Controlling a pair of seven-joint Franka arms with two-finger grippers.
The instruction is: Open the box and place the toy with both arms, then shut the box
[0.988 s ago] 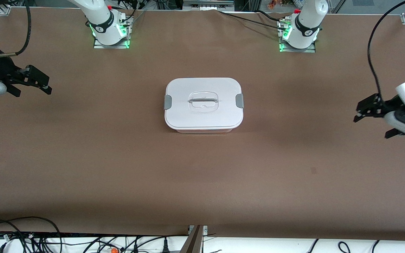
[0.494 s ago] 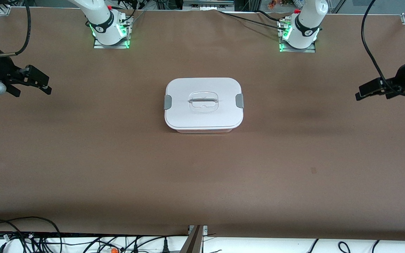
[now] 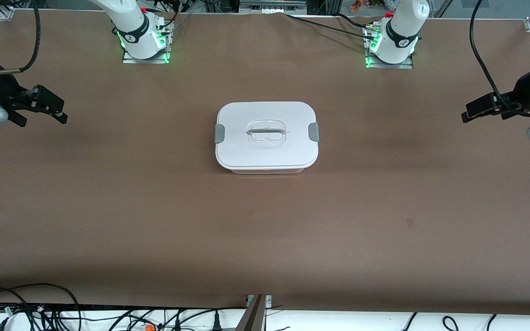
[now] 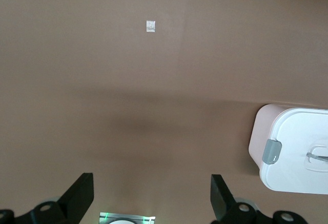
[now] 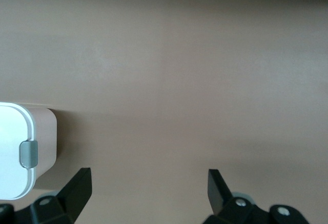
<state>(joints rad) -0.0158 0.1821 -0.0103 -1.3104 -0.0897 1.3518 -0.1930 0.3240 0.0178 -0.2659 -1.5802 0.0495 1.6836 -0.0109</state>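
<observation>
The box (image 3: 267, 137) sits shut in the middle of the table, its white lid on, with grey side clips and a clear recessed handle. The toy is out of view. My left gripper (image 3: 482, 117) hangs open and empty above the left arm's end of the table, well apart from the box. My right gripper (image 3: 46, 122) hangs open and empty above the right arm's end. The left wrist view shows the open left gripper (image 4: 152, 193) and one end of the box (image 4: 294, 152). The right wrist view shows the open right gripper (image 5: 148, 190) and the other end of the box (image 5: 20, 149).
The brown table cover (image 3: 154, 207) is bare apart from a small mark (image 3: 410, 223), also seen in the left wrist view (image 4: 150, 25). Both arm bases (image 3: 145, 43) stand at the edge farthest from the front camera. Loose cables (image 3: 25, 308) lie along the nearest edge.
My left gripper has risen, turned and drawn a little toward the bases' side. The right arm and the box have not moved.
</observation>
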